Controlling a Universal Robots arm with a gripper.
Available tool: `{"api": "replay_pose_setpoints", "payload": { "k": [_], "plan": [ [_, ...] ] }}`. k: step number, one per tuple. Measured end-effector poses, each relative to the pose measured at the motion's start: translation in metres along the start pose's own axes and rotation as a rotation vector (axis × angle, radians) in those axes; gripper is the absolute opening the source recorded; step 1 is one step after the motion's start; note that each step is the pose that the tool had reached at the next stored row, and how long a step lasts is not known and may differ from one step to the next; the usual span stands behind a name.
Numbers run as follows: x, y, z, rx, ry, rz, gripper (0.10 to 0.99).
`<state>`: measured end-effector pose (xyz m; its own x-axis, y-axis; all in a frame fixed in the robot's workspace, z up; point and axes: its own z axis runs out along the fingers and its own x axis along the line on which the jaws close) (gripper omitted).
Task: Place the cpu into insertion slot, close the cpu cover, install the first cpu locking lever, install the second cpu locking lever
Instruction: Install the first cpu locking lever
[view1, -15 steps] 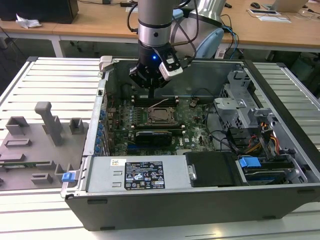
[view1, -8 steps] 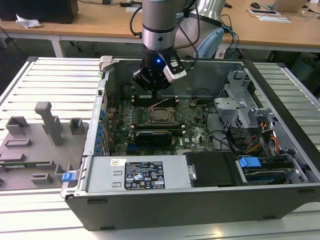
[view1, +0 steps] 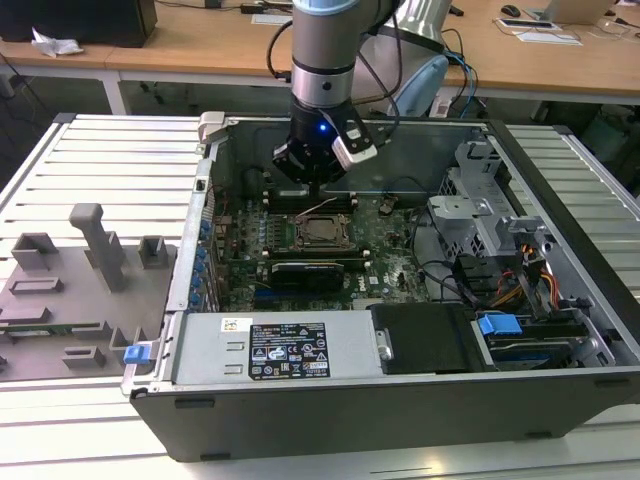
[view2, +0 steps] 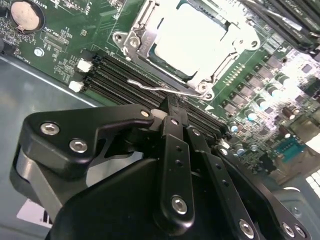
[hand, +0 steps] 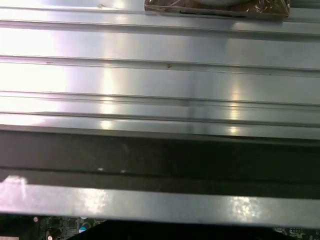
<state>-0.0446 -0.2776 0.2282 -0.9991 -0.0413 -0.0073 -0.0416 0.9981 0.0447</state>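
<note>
While the arm hangs over the open computer case (view1: 400, 400) on the ribbed aluminium table (view1: 100, 150), the work looks to me to be at the locking-lever stage. The green motherboard (view1: 385, 235) lies flat in the case floor, crowded with small parts and long black memory slots (view2: 120, 70).

The black tool (view2: 172, 107) is a jointed, bolted linkage with matte plastic-looking arms. In the second wrist view its two slim fingers are pressed together, with no gap between them. Their tip is right at the lever, over the memory slots just beside the socket. I cannot tell whether they touch the wire or nip it.

The insertion slot (view1: 322, 232) sits near the middle of the board. The cpu cover (view2: 137, 35), a thin bright stamped-steel frame, appears folded down flat on it. The cpu (view2: 190, 37) is already seated there, its smooth pale metal top showing through the cover's cut-out.

One cpu locking lever (view2: 150, 85), a thin springy steel wire with a kinked end, juts out at an angle from the socket. It does not look latched.

By my reckoning, seating it calls for a firm, steady press on a thin rod. The rod could easily slip off smooth fingertips, and delicate board parts stand close by.
</note>
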Motion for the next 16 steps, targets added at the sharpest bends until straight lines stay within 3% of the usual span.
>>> {"api": "replay_pose_setpoints", "payload": {
  "k": [4,8,16],
  "plan": [
    [-0.0059,0.0003,0.0008,0.000,0.0000,0.000,0.106],
    [-0.0185,0.0005,0.0016,0.000,-0.0001,0.000,0.106],
    [-0.0248,0.0000,0.0077,0.000,0.0004,-0.010,0.106]
  ]
}}
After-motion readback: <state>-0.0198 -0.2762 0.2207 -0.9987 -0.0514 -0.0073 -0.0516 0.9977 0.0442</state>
